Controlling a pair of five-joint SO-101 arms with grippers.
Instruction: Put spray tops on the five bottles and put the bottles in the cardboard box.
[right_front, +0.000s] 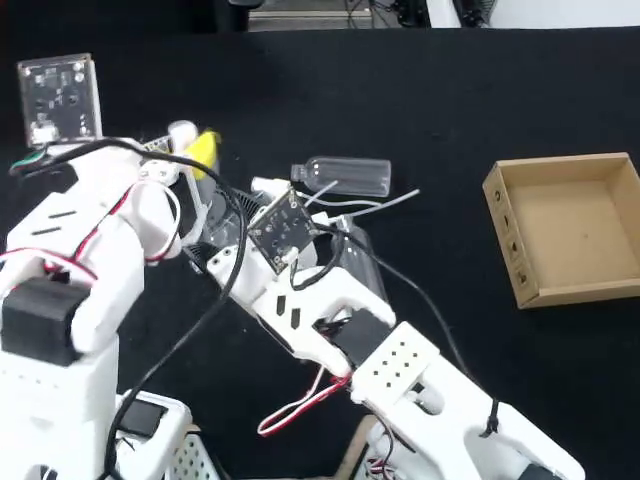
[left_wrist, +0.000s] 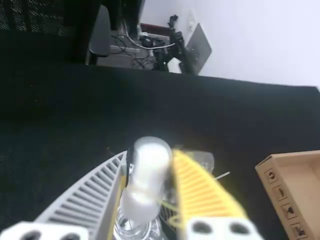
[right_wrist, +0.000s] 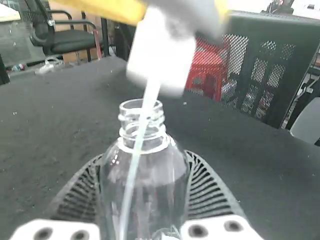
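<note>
On the black table (right_front: 470, 90), the cardboard box (right_front: 565, 230) stands open, well apart to the right of both arms, while I line up cap and bottle at the table's left. My right gripper (right_wrist: 145, 159) is clamped around a clear bottle (right_wrist: 142, 195) and holds it upright, open neck pointing straight up. Directly over that neck, my left gripper (left_wrist: 148, 159) pinches a white spray top (left_wrist: 145, 185) between its grey and yellow fingers (left_wrist: 200, 195). The top hangs just above the bottle's mouth, not yet seated, and is tilted a little off the bottle's long axis. Its thin dip tube (right_wrist: 136, 145) already runs down through the neck into the bottle. The coming move, as I judge it, is to let the top go onto the bottle, then draw the left arm away. A second bottle (right_front: 345, 175) lies on its side between the arms and the box.
</note>
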